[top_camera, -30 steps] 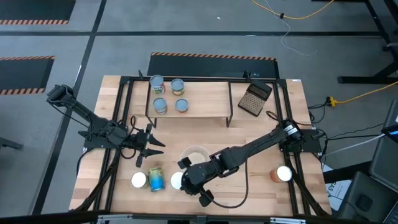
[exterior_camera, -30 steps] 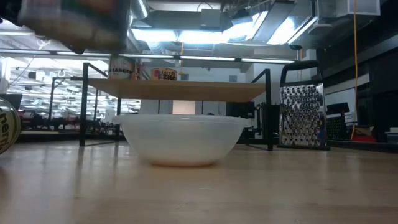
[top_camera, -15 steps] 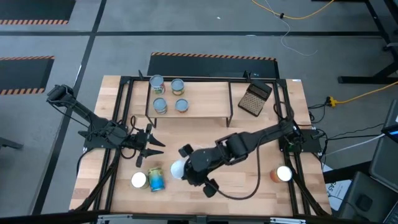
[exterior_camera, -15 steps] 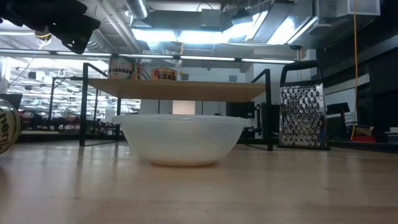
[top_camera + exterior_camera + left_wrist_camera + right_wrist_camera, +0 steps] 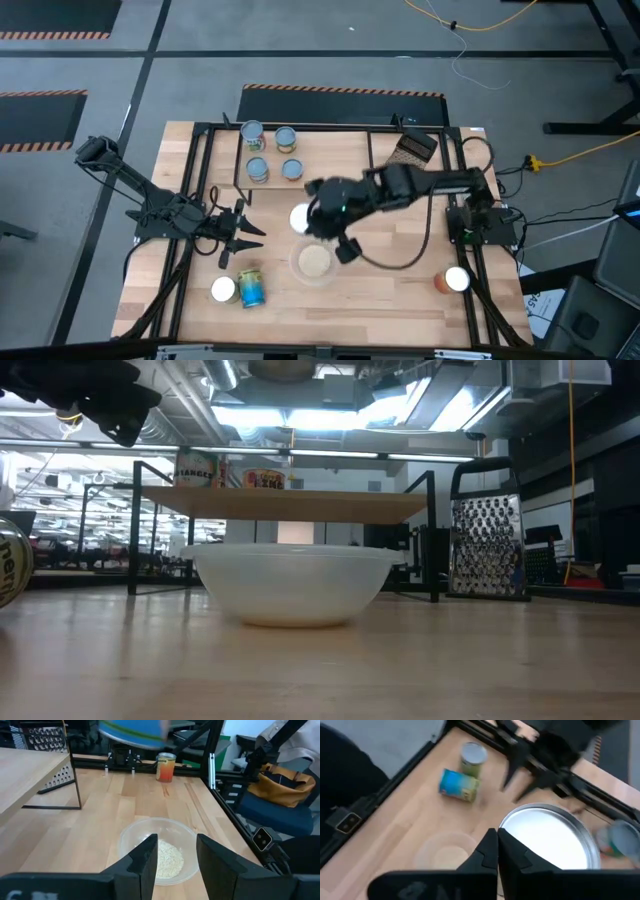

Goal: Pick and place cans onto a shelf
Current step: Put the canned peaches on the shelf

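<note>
Mid-carry: the right gripper (image 5: 318, 222), jaws clamped on a white-topped can (image 5: 300, 218), hangs just off the shelf (image 5: 330, 160)'s front edge, above the bowl (image 5: 312, 262). Four cans (image 5: 270, 152) crowd the shelf's left end (right half bare). Left gripper (image 5: 243, 234) waits open-jawed near the tabletop (image 5: 400, 290)'s left edge.

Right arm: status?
Right tool shut on a can, carried above the bowl toward the shelf. Left tool open, parked at the table's left. Four cans already shelved.
</note>
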`<state>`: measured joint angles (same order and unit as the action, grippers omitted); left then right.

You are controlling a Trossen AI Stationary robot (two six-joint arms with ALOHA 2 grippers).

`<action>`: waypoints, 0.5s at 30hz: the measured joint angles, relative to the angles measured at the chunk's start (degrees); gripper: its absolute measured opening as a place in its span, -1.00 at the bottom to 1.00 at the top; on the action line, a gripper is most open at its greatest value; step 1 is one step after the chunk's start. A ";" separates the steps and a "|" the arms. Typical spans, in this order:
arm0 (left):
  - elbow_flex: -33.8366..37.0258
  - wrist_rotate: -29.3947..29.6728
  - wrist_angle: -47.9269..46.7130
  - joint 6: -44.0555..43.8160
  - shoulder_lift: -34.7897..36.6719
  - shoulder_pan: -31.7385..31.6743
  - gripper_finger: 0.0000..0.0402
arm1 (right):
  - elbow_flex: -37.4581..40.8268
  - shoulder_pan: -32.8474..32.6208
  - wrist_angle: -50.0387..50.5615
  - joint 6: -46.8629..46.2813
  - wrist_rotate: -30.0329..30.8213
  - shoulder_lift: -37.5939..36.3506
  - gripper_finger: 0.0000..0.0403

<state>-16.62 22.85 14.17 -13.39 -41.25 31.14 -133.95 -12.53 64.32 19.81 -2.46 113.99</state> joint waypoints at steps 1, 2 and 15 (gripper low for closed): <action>-0.01 0.00 0.00 -0.02 0.00 0.00 -0.36 | 0.00 0.76 0.68 0.00 0.00 -0.52 -1.00; 0.00 0.00 0.00 0.00 0.00 0.00 -0.36 | -0.04 1.59 1.38 0.02 0.00 -0.81 -1.00; 0.00 0.00 0.00 -0.02 0.02 0.00 -0.36 | -0.02 11.76 13.93 6.31 -1.48 -5.96 -1.00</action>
<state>-16.62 22.85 14.17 -13.41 -41.23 31.14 -133.97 -0.77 78.25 26.13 -3.94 108.03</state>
